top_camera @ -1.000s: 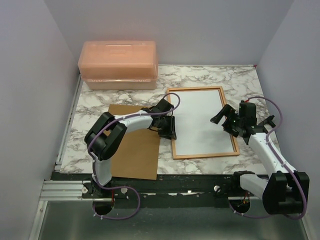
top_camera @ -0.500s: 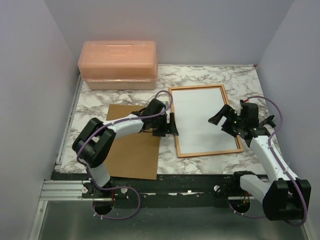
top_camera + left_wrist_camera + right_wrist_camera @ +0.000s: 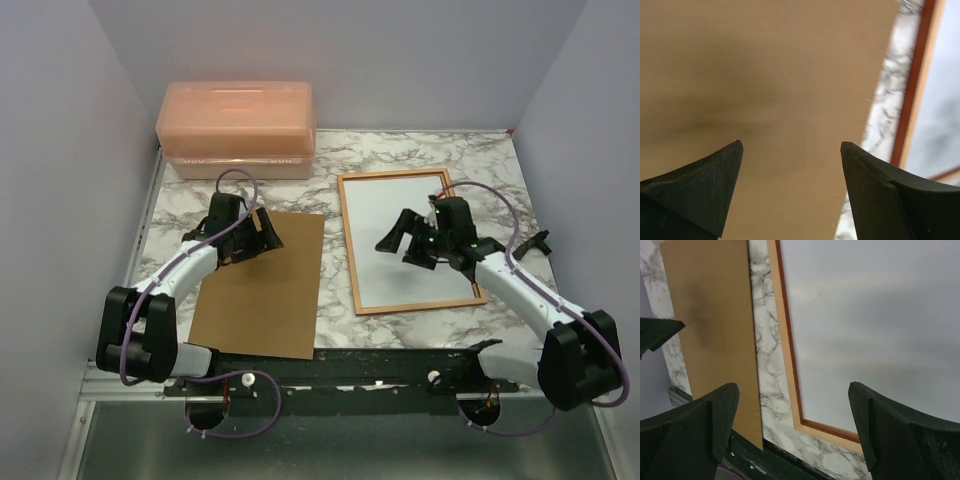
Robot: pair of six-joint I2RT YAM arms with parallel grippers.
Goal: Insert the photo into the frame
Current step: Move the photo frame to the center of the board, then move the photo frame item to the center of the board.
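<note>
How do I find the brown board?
Find the big orange box at the back of the marble table. In front of it a flat board lies, left of the frame. It is plain brown all over; the frame has an orange border round a pale middle.

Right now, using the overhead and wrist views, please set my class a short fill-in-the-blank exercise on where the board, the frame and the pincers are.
1. In the top view, the brown backing board lies to the ___ of the frame.
2. The right pincer hangs over the ___.
3. The left pincer is over the backing board, its jaws ___.
Missing words: left, frame, open.
</note>
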